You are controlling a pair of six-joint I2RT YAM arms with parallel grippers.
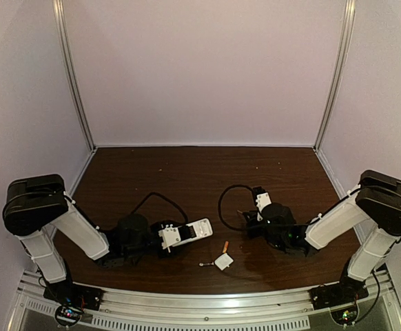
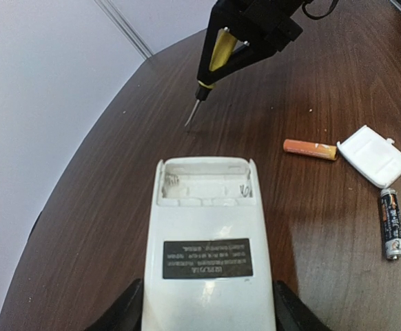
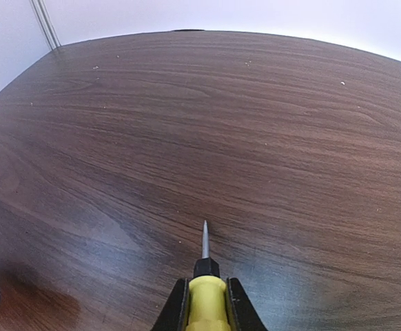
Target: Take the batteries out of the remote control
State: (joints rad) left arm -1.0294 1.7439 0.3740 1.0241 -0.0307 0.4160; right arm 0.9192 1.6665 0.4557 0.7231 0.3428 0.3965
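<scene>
Left wrist view shows the dark worktop (image 2: 311,89) with a pale wall at upper left. The remote control (image 2: 207,262) sits back-up at lower centre, with the left pincer (image 2: 207,314) pinching its long sides. Its battery bay (image 2: 204,186) at the upper end looks empty. At upper centre the right pincer (image 2: 245,31) is pressed onto a yellow screwdriver (image 2: 218,52). Right of the remote lie the white cover (image 2: 374,155), the black battery (image 2: 391,224) and the orange battery (image 2: 311,148), both batteries loose on the wood. Light, hard and round, they would probably roll, so grip them across mid-length.
</scene>
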